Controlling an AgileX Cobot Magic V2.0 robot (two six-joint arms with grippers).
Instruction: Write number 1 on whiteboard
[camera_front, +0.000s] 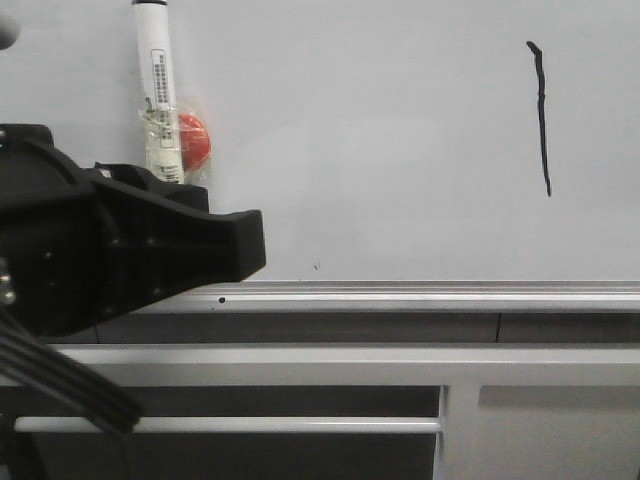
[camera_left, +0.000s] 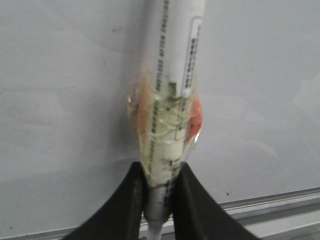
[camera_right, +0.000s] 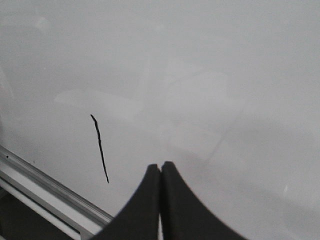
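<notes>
On the whiteboard (camera_front: 380, 140), right of centre in the front view, the number 1 (camera_front: 541, 115) is already drawn: a thin black stroke, a bit wavy, small hook at top. So the task looks essentially done, or only a retreat remains.

The left gripper (camera_left: 160, 192) pinches a white marker (camera_left: 167, 95) between its fingers (camera_left: 131, 200), low on the barrel. The barrel is wrapped in clear tape with an orange-red piece (camera_front: 195, 140) beside it, probably padding so the grip doesn't slip. The marker points down along the board, well apart from the stroke; whether its tip touches the board, cannot tell, since the tip is hidden behind the gripper in the front view and at the very bottom edge of the left wrist view.

The right gripper (camera_right: 160, 200) has its jaws pressed together with nothing between them, just parked facing the board and not needed for writing.

View differences:
- Front view gives the layout: marker far left, stroke far right, silver rail (camera_front: 420, 295) below both, left arm bulk covering the lower left. The right gripper is not visible here.
- Left wrist view shows the actual pinch and the tape wrap up close, but no stroke.
- Right wrist view shows the stroke (camera_right: 99, 148) tilted, near the rail (camera_right: 45, 187), with closed fingertips close by, and no marker.
</notes>
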